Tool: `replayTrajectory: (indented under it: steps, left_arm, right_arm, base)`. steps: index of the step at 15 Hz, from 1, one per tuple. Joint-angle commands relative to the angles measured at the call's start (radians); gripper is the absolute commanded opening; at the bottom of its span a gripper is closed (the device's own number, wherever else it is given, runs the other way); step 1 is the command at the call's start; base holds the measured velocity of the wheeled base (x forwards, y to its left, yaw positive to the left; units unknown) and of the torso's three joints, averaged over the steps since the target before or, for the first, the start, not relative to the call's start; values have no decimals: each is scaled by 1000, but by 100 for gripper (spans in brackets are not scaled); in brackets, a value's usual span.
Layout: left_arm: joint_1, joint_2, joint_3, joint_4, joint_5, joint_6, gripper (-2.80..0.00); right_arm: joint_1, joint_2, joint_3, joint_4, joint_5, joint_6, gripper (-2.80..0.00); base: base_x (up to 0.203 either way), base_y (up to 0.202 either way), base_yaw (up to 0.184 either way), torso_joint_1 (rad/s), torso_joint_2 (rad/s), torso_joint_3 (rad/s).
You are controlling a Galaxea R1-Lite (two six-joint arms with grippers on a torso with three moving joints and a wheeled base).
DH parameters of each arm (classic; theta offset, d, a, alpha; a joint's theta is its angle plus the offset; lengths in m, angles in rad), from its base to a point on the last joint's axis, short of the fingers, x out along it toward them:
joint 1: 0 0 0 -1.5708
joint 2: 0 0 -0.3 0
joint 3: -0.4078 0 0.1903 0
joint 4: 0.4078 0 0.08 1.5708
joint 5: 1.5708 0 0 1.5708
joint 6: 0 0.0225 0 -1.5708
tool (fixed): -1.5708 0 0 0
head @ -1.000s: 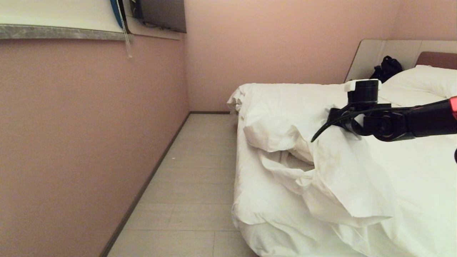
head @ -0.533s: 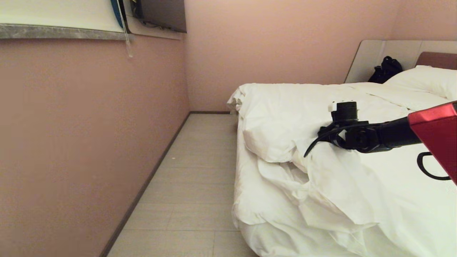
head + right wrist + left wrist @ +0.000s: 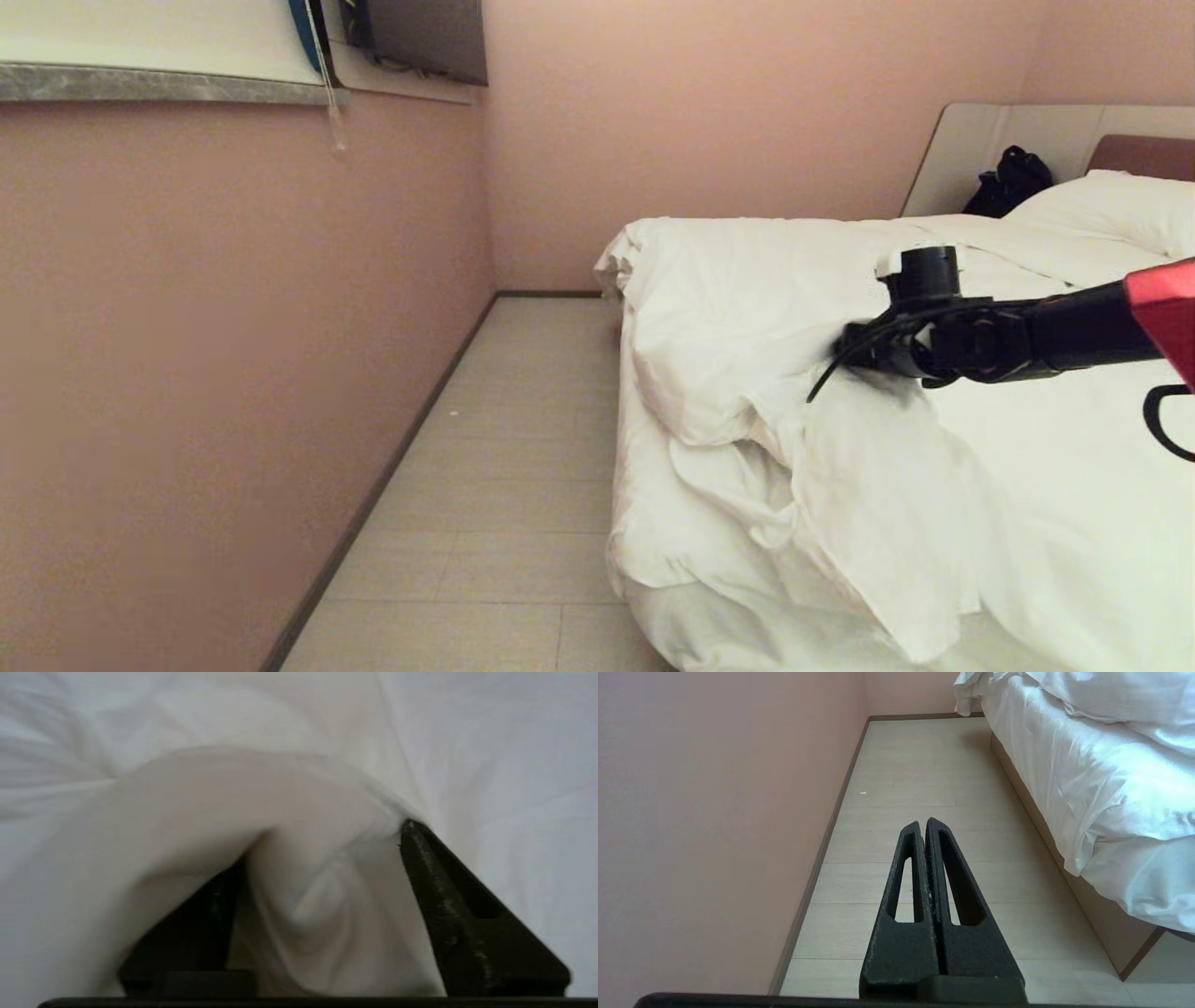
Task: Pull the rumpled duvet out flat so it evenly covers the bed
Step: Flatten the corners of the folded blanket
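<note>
Room: pink walls, pale plank floor (image 3: 485,485); narrow strip of floor between wall & bed
Bed: bed (image 3: 1104,914) fills right side of head view; beige headboard w/ reddish-brown insert at far right; low beige base shows in left wrist view
Duvet: white duvet (image 3: 766,280) lies on the bed, rumpled; bunched folds along the near-left edge, one flap draped down over the corner; flatter toward the right
Pillow: white pillow (image 3: 1111,210) at the head end; dark bag (image 3: 1008,182) just behind it against the headboard
Right gripper: right gripper (image 3: 322,868) low over the duvet mid-bed; fingers (image 3: 444,891) spread apart w/ a hump of duvet cloth bulging between them; cloth touches the fingers, not pinched
Left gripper: left gripper (image 3: 923,826) parked low beside the bed, above the floor; fingers pressed together, nothing between them
Wall shelf: grey ledge (image 3: 168,84) upper left
</note>
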Motion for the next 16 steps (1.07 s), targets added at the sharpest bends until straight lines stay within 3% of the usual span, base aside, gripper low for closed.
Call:
replayTrajectory:
  steps: [1,4,8,13,16]
  left_arm:
    - [0,0,0,0,2,0,-280]
    - [0,0,0,0,2,0,-280]
    - [0,0,0,0,2,0,-280]
    - [0,0,0,0,2,0,-280]
    - [0,0,0,0,2,0,-280]
  right_arm:
    - [1,-124,4,197,186,22,0]
    - [1,-267,4,388,330,28,0]
    - [19,-427,13,600,438,-19,0]
    - [182,-629,44,859,478,-27,0]
    - [298,-720,188,961,478,-22,0]
  base:
    - [0,0,0,0,0,0]
    - [0,0,0,0,0,0]
    - [0,0,0,0,0,0]
    - [0,0,0,0,0,0]
    - [0,0,0,0,0,0]
